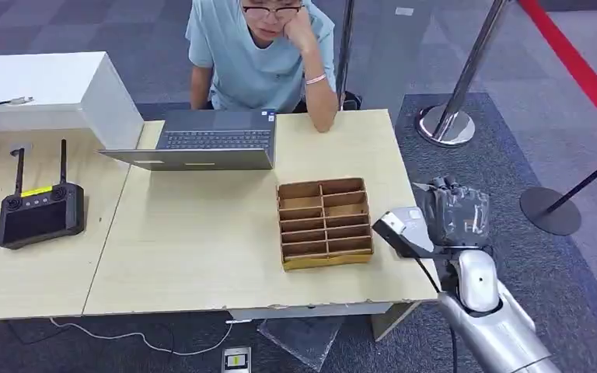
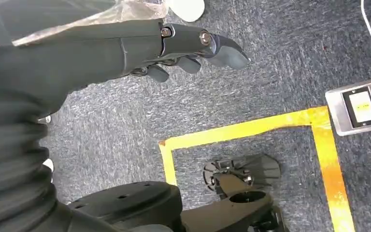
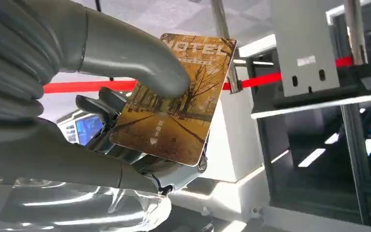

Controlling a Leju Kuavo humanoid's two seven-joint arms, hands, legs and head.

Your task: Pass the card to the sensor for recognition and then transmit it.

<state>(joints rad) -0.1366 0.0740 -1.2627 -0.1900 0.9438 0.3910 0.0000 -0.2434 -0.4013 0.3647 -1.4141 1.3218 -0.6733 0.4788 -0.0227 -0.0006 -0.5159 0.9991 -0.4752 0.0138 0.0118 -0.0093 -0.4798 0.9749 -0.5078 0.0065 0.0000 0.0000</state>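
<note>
My right hand (image 1: pixel 455 210), wrapped in clear plastic, hovers off the right edge of the table (image 1: pixel 202 256), just right of a wooden divided tray (image 1: pixel 325 222). In the right wrist view this hand (image 3: pixel 48 154) pinches a hotel card (image 3: pixel 174 130) printed with autumn trees: the thumb (image 3: pixel 125 58) presses on its face and dark fingers lie behind it. The card is held up in the air, touching nothing else. My left hand (image 2: pixel 174 43) hangs over grey carpet, holding nothing, its fingers loosely bent.
A person (image 1: pixel 260 54) sits behind the table at an open laptop (image 1: pixel 202 140). A white box (image 1: pixel 47 85) and a black remote controller (image 1: pixel 39 214) sit at the left. Stanchion bases (image 1: pixel 447 124) (image 1: pixel 550 210) with a red belt stand on the right.
</note>
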